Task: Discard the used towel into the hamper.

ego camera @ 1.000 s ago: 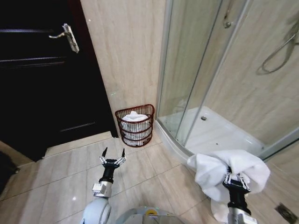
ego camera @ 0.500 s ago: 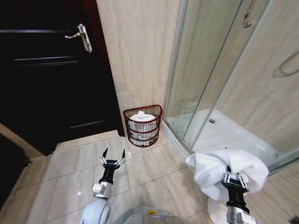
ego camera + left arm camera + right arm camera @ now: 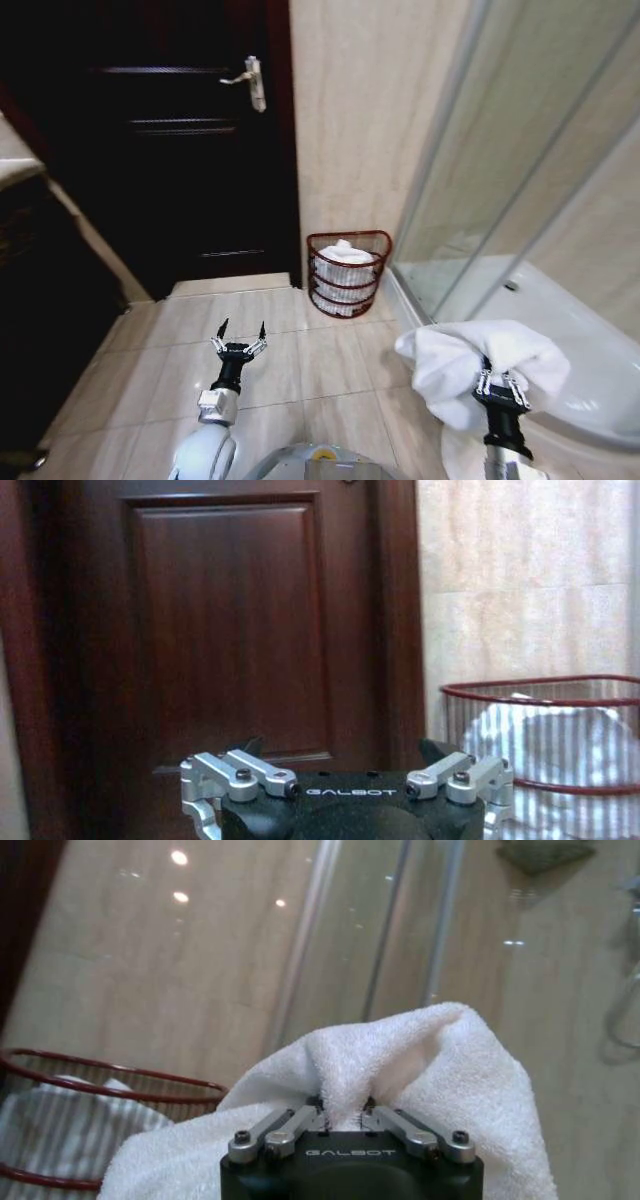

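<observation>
The right gripper (image 3: 503,385) is clenched on a fluffy white terry-cloth towel (image 3: 470,365), low on the right of the head view. In the right wrist view its metal fingers (image 3: 290,1129) pinch a fold at the middle of the towel (image 3: 400,1080), and the cloth bunches up above them and drapes down on both sides. In the head view the towel's bulk spreads mostly sideways, a wide rumpled mound with one lobe reaching toward the robot's left and another spreading out past the gripper on the right.

The left gripper (image 3: 240,337) hangs over the beige glossy floor tiles (image 3: 300,360) with its fingers spread apart and nothing between them, pointing forward toward the door.

Ahead of both, the small round dark reddish-brown wire hamper (image 3: 347,272) stands upright on the floor, its open mouth facing up, its sides tapering slightly downward. It sits against the beige stone-look wall (image 3: 370,120), between the dark brown panelled wooden door (image 3: 190,150) on the left and the glass shower enclosure (image 3: 520,180) on the right. White cloth already lies inside it and rises to the rim. The hamper is well apart from the held towel and lies forward and to the left of it. In the left wrist view the hamper (image 3: 545,697) stands beside the door (image 3: 230,630).
</observation>
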Motion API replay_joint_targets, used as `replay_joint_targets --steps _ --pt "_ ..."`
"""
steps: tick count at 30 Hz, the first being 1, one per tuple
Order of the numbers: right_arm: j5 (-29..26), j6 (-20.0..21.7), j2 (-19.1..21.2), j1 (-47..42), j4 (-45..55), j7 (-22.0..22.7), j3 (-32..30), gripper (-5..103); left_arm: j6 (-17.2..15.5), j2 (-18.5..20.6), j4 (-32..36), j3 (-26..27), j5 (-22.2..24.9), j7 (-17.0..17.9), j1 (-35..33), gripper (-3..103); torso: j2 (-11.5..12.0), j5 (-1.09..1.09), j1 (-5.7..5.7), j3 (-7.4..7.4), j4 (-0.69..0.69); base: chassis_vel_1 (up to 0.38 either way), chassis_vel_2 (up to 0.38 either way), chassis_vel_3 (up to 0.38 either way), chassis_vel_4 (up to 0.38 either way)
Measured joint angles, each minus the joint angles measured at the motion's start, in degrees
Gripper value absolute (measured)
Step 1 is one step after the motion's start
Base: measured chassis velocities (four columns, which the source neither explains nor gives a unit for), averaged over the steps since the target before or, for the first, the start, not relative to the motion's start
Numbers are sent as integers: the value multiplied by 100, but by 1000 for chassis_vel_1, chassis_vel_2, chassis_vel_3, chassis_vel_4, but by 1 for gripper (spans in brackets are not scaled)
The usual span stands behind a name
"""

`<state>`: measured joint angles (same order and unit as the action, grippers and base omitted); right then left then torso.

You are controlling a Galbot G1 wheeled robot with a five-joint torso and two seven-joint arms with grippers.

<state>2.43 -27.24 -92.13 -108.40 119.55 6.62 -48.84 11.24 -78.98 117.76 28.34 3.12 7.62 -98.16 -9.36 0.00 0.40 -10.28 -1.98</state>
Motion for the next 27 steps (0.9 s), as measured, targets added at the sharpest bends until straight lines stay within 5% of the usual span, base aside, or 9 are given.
replay_joint_targets --steps 18,27 --pt "-6 -7 0 30 -33 -135 -50 14 18 -7 -22 0 10 131 25 100 -299 1 103 -199 1 16 16 24 18" --pt "-14 -2 0 79 -62 -200 -70 14 41 -27 -49 -22 -5 132 38 100 -603 0 195 -412 1 -11 15 11 -11"
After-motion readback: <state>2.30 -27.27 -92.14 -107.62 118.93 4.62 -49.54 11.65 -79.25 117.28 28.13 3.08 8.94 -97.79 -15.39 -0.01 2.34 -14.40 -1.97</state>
